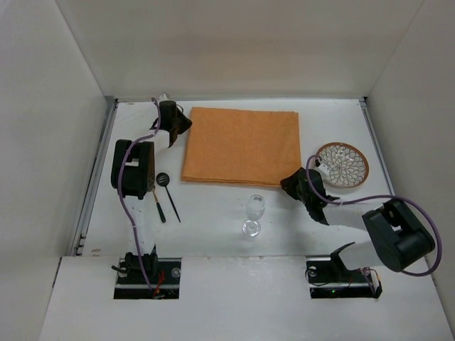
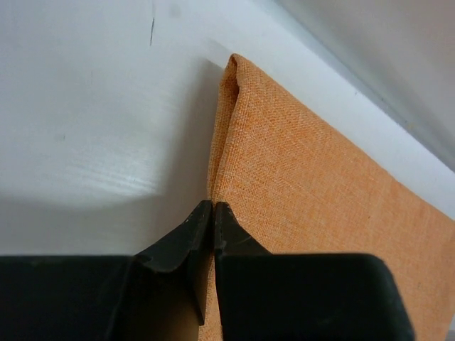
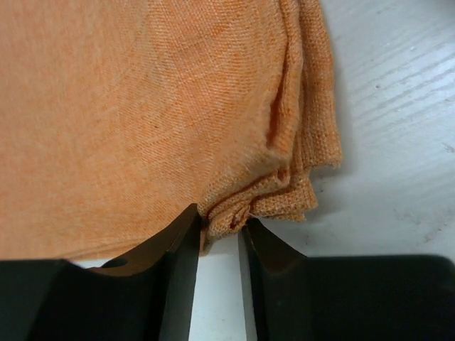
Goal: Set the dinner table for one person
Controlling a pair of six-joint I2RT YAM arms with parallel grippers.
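Observation:
An orange cloth mat (image 1: 242,145) lies folded in several layers on the white dinner table (image 1: 213,238). My left gripper (image 1: 175,126) is at the mat's far left corner. In the left wrist view the left gripper (image 2: 213,206) is shut on the mat's (image 2: 306,185) left edge, low over the table (image 2: 85,106). My right gripper (image 1: 293,182) is at the mat's near right corner. In the right wrist view the right gripper (image 3: 222,217) pinches the bunched corner layers of the mat (image 3: 142,106).
A round patterned plate (image 1: 342,165) lies right of the mat, close to my right arm. A clear stemmed glass (image 1: 254,207) stands in front of the mat. A black spoon (image 1: 166,186) and a second dark utensil (image 1: 158,204) lie by my left arm. Metal rails run along both side edges.

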